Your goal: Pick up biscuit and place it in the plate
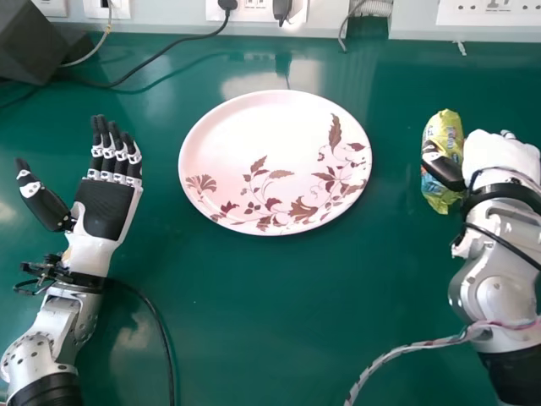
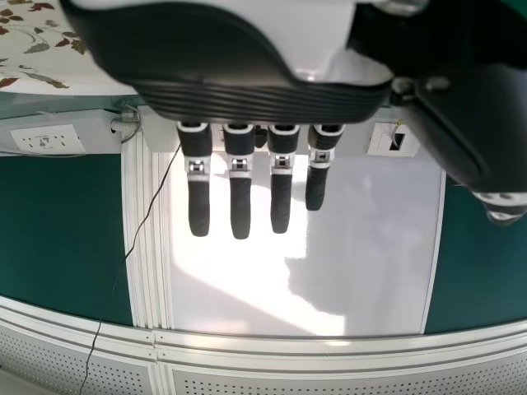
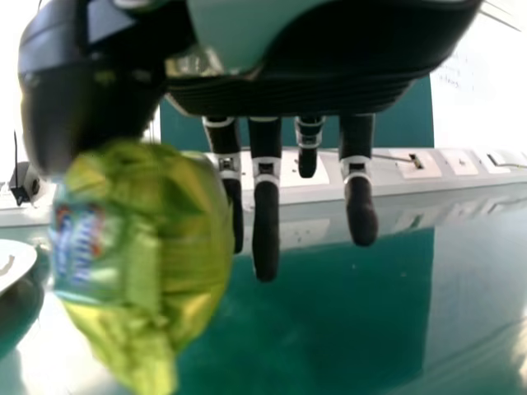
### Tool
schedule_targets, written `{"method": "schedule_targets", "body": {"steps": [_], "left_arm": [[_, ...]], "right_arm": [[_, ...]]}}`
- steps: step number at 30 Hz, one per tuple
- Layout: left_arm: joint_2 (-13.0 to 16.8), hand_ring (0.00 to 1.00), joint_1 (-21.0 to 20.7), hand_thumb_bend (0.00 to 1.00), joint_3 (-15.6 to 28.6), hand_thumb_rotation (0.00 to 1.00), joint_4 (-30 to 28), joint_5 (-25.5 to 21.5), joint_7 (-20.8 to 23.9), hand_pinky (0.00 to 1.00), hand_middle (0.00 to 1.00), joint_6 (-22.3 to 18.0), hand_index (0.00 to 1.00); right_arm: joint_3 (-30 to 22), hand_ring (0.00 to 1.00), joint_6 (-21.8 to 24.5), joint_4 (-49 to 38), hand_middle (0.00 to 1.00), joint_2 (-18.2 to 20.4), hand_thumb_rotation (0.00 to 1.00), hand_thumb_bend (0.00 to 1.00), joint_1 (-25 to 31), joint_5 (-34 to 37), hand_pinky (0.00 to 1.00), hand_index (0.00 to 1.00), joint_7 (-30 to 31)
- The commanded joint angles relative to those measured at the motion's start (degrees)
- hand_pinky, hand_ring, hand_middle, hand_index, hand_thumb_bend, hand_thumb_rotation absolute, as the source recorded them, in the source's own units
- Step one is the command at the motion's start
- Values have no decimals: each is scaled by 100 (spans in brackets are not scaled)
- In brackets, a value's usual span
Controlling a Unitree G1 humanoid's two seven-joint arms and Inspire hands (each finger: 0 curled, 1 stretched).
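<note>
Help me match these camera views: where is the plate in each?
Head view: the plate lies centrally, between left robot hand and biscuit packet.
Left wrist view: part of the plate, near the wall sockets.
Right wrist view: part of the plate, beyond the biscuit packet.
Shared landmark: the wall sockets.

Biscuit packet (image 1: 444,135) against the right hand (image 1: 500,156)'s thumb: thin plastic-looking film, glossy, crinkled all over. Right hand back: smooth white, fairly matt; thumb black, plastic-looking. Left hand (image 1: 106,207): matt black palm, smooth white plastic-looking shell, bright white finger bands. Forearms behind both hands: silvery, metal-looking, satin. Plate (image 1: 254,135) between hands: smooth, glossy. Tabletop (image 1: 254,296) below hands: smooth, high gloss, mirrors light. Cable (image 1: 161,330) beside left forearm: black, smooth.
</note>
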Motion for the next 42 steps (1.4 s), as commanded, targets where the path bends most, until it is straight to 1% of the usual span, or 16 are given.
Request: {"method": "schedule_targets", "body": {"steps": [1,3,4,5,7,9,12,15,17,21,24,28,32,35,40,42], "left_arm": [[15,76,121,100,-31,41,95,112,-42,66,84,-23,89],[10,69,121,100,-31,40,74,113,-9,55,79,-23,88],[13,68,119,100,-32,40,79,116,-33,53,78,-16,88],[25,68,110,100,-34,40,108,129,-89,54,78,-9,87],[38,74,90,100,-25,40,159,160,-150,64,82,-13,88],[42,77,80,100,-16,41,183,178,-167,70,85,-15,90],[52,78,74,100,-17,42,189,200,-189,70,88,-25,92],[56,79,69,100,-1,42,201,170,-175,69,88,2,92],[68,79,62,100,2,42,222,177,-194,71,88,2,92],[95,81,56,100,-9,42,235,193,-192,72,89,19,92],[98,81,52,100,-6,43,254,170,-206,68,88,52,93],[119,81,24,100,2,43,311,187,-248,67,87,45,92],[101,81,19,100,11,43,299,166,-191,69,88,42,92],[113,80,18,100,-5,43,308,202,-233,71,89,23,92],[108,81,10,100,7,40,318,184,-217,77,89,25,93],[91,80,20,100,14,40,285,160,-171,76,89,32,93]], "right_arm": [[-66,32,-21,-200,38,-56,8,50,36,-131,23,49,51],[-94,32,-25,-265,38,-41,8,49,45,-176,23,49,90],[-108,32,-23,-295,38,-35,8,49,46,-190,23,49,112],[-125,32,-20,-325,38,-28,8,49,47,-193,23,49,134],[-148,32,-19,-394,38,-17,8,49,39,-239,24,49,230],[-166,32,-34,-467,39,-8,8,49,32,-308,24,49,329],[-187,33,-78,-581,39,5,8,49,36,-402,24,49,420],[-223,32,-121,-685,39,45,8,49,54,-477,24,49,441],[-245,32,-151,-746,39,79,8,49,61,-550,24,49,465],[-295,32,-246,-898,39,119,8,49,33,-699,23,49,664],[-335,32,-326,-998,39,131,8,49,12,-807,24,49,850],[-385,32,-445,-1125,39,174,8,49,-3,-902,24,49,956],[-429,33,-535,-1219,39,266,8,49,-53,-1078,24,49,1088],[-468,33,-579,-1289,39,383,9,49,-100,-1173,24,49,1134],[-547,33,-667,-1387,39,580,8,49,-174,-1224,24,49,1064],[-561,33,-752,-1423,39,602,8,49,-192,-1248,24,49,1040]]}}
